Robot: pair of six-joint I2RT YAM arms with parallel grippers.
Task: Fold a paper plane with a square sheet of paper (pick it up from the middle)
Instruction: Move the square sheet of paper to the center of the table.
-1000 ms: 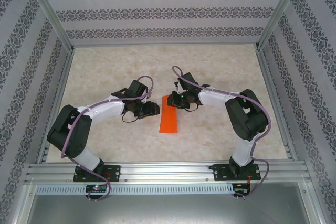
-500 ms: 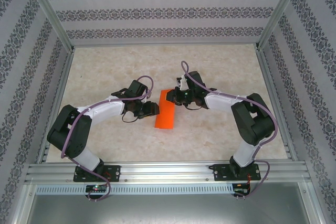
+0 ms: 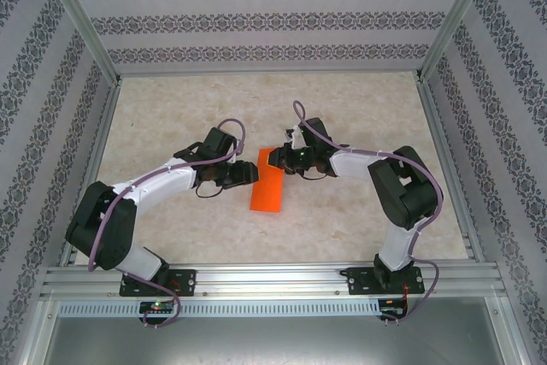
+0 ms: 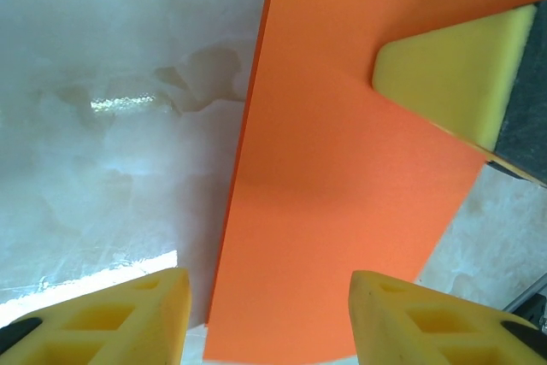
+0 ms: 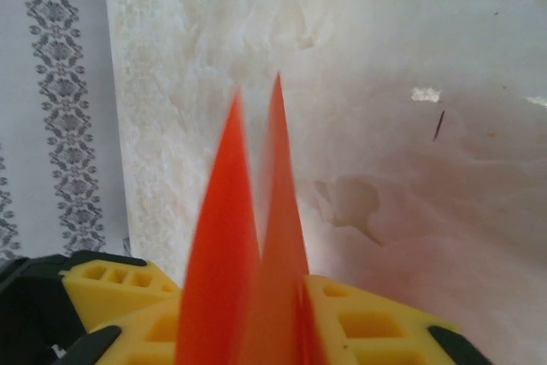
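The square sheet of paper [image 3: 267,190] lies near the middle of the table [image 3: 171,108], folded into a long strip running from the far side toward the near edge. Its far end is lifted off the surface.

The right gripper [image 3: 287,160] has that far end between its fingers [image 5: 367,322]. In the right wrist view two orange leaves stand splayed in the narrow gap. Whether the jaws really clamp them or only bracket them I cannot tell (the leaves look blurred, so they may be loose).

The left gripper [image 3: 249,174] sits at the strip's left edge with its jaws about half apart and nothing held. In the left wrist view the paper's long edge runs under the gap between its fingers.

The main risk is at the right end. If the hold there is slack, the two leaves can slide against each other and the crease will set crooked. The left fingers are also very near the edge, so a sideways nudge could skate the thin strip across the smooth table or buckle it instead of pinning it.
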